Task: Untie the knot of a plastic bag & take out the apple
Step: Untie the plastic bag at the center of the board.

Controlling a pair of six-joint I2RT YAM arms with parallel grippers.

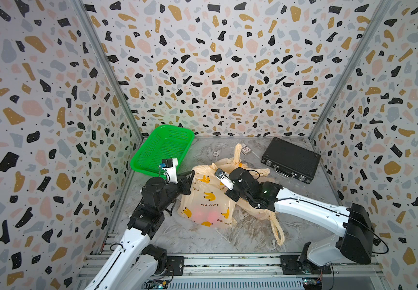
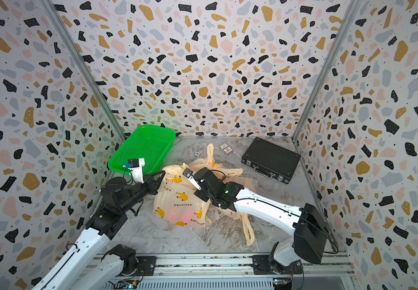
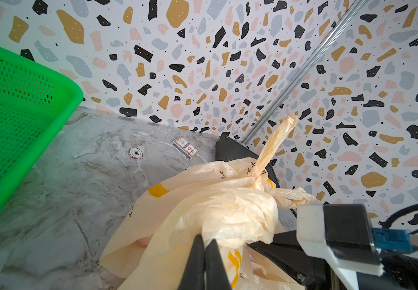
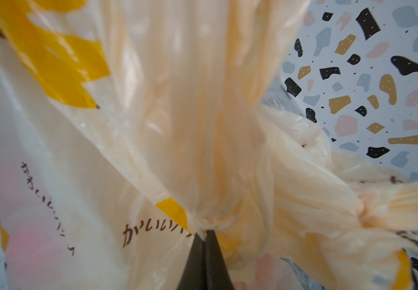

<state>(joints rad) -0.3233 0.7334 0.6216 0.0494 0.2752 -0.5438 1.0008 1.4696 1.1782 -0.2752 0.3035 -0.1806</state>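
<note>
bag (image 1: 208,200): cream, yellow bananas | basket (image 1: 167,145): green | case (image 1: 290,157): black | table (image 1: 202,241): grey marble

A bright green perforated plastic basket (image 1: 164,147) sat at the far left of the grey marble-patterned tabletop (image 1: 202,241), against the left wall, its long side running toward the back corner. A flat black rectangular case with metal latches (image 1: 290,158) lay closed at the far right, its latched edge facing the front. Between them, near the back wall, a small round white-and-red poker chip (image 1: 216,153) lay flat, and just to its right lay a small boxed deck of cards (image 1: 245,150), apart from the chip. Terrazzo-patterned walls (image 1: 202,62) with black, ochre, pink and grey flecks enclosed the table on three sides.
</note>
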